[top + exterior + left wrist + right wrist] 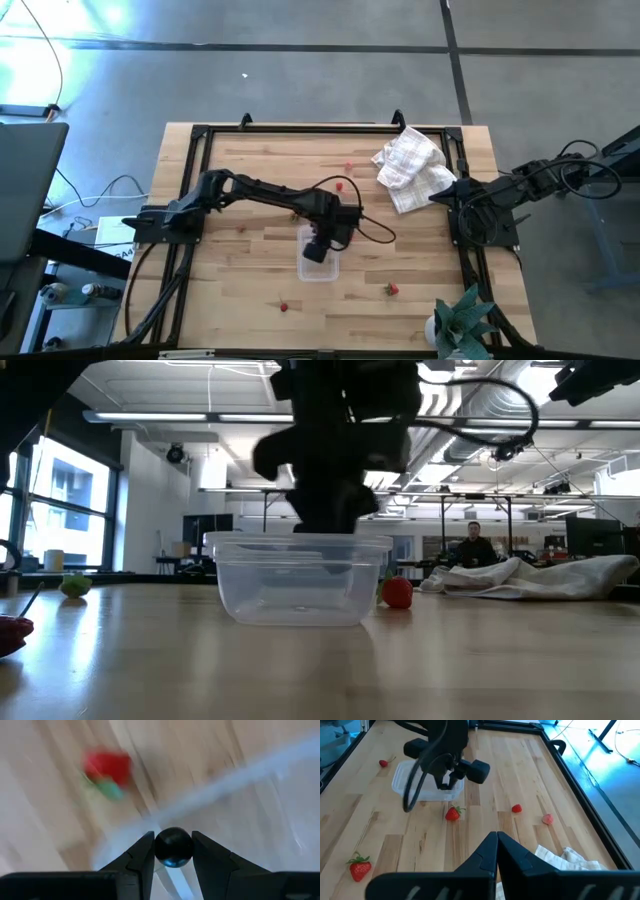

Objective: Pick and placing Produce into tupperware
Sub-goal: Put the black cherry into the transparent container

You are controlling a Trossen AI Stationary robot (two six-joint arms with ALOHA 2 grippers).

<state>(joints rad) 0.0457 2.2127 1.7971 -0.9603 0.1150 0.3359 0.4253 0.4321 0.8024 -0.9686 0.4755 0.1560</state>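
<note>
surface: wooden table [250,290] | cloth [410,168] | room: person [473,546] seated behind

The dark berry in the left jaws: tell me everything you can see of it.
The dark berry is a small, round, glossy, near-black ball, smooth, with no green top showing. It sits pinched between the two jaws of the left gripper, touching both, off the table. The gripper holds it over the clear tupperware, whose rim runs blurred beneath it.
</note>
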